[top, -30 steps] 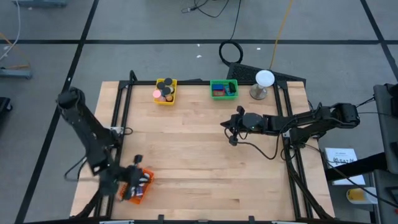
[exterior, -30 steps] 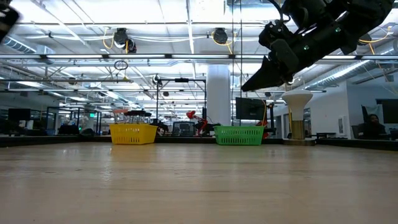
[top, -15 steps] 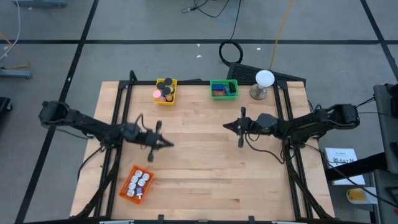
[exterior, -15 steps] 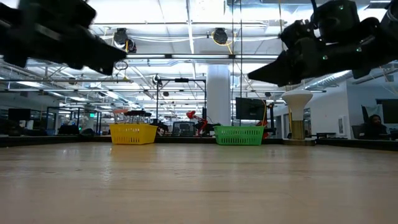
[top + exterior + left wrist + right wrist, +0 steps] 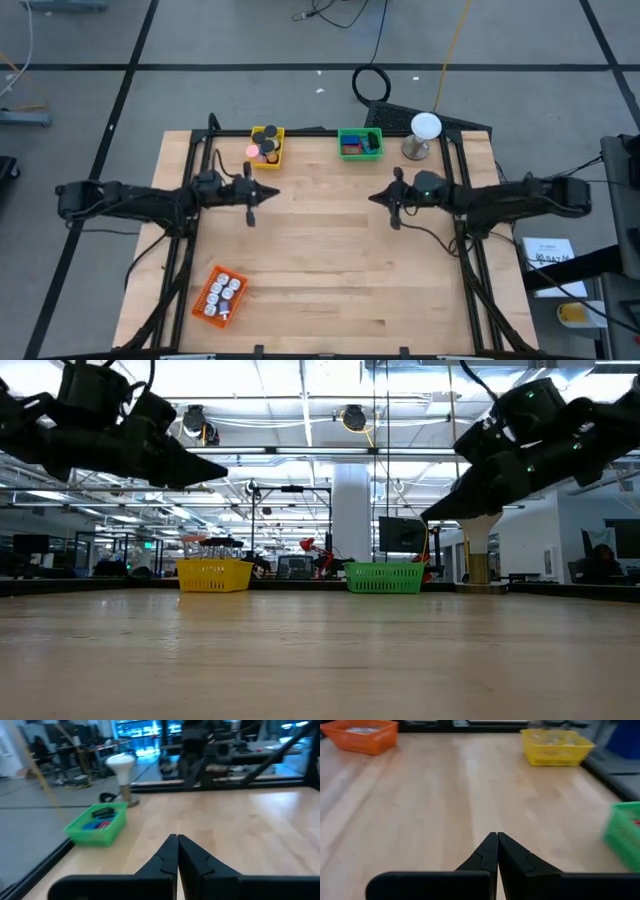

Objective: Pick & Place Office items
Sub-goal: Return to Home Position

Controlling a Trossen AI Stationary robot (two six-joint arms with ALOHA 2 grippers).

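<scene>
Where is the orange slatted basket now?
High view: the orange slatted basket sits at the table's lower-left corner, far from the yellow basket and green basket.

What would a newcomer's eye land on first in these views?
Two dark arms stretch in from either side, the left tool and right tool both shut, empty and raised above the wooden table, tips pointing at each other. Then three bright baskets of office items: the yellow basket and green basket along the far edge, the orange basket at the near corner on the left arm's side.
</scene>
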